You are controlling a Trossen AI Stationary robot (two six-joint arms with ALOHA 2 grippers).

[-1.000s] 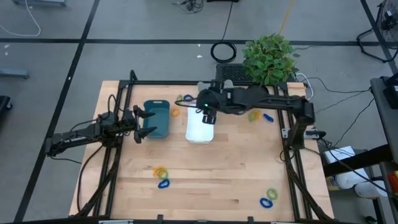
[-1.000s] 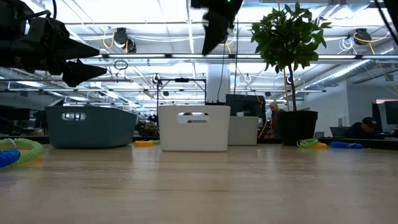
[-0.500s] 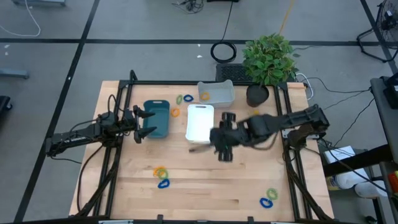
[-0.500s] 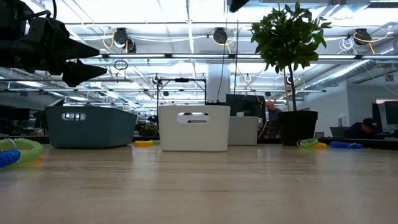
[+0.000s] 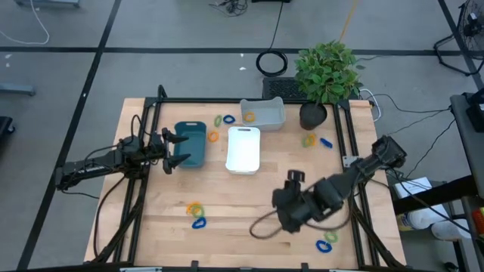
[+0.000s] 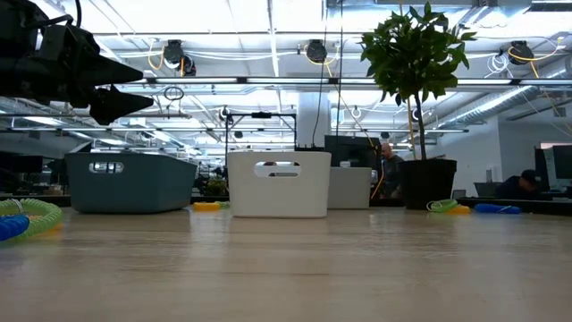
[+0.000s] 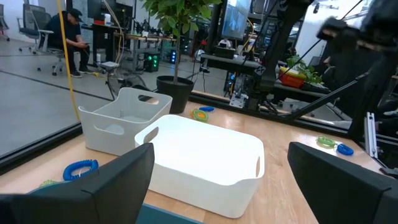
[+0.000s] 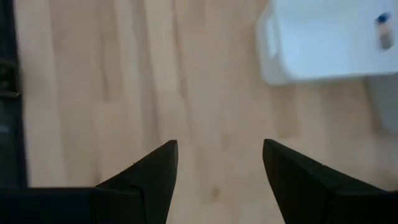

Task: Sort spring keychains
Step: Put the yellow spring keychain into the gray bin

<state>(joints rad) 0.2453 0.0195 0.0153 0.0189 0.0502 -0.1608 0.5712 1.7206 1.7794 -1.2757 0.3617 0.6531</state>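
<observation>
Plainly the right gripper (image 5: 290, 219), fingers parted and holding nothing, hung over the desk (image 5: 249, 211) beside the green-and-blue spring keychains (image 5: 327, 242) at the near right corner. The left gripper (image 5: 175, 149), spread wide and empty, waited by the teal tray (image 5: 190, 143), well apart from that pair

My right claw (image 5: 291, 215) is motion-blurred in the high view, fingers not separable there; the low view misses it entirely. My left claw (image 6: 94, 76) is cut by that view's 9 o'clock edge. The white tray (image 8: 323, 43) is smeared and cut off at 1 o'clock in my right wrist view, with a blue speck (image 8: 384, 22) in it too blurred to name. The spring keychains (image 5: 196, 214) at the bench's 7 o'clock are too small to count coils.
</observation>
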